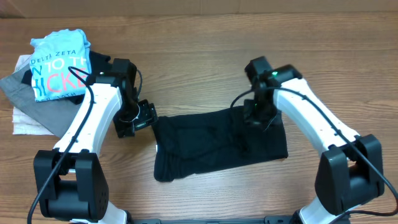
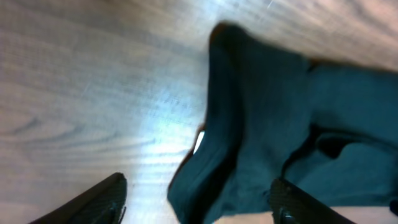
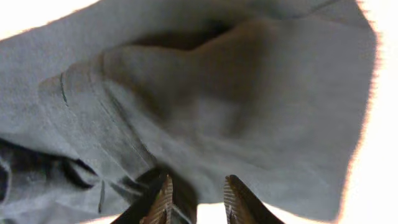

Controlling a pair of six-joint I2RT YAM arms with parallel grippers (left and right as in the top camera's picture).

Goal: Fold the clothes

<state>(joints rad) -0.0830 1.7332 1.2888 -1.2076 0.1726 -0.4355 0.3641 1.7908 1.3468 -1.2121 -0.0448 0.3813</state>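
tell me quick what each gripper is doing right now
left gripper: open wide, holding nothing, at the edge of the black garment.
right gripper: open a little, over the black garment, nothing gripped.

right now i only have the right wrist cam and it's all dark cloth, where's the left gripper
observer: The left gripper is at the left edge of the black garment spread between the two arms.
operator: is it holding that edge
observer: No. Its fingers are wide apart, with the cloth edge below them.
operator: anything else on the table
observer: Yes, at the far left of the table a light blue printed shirt sits on top of a grey garment and a white cloth.
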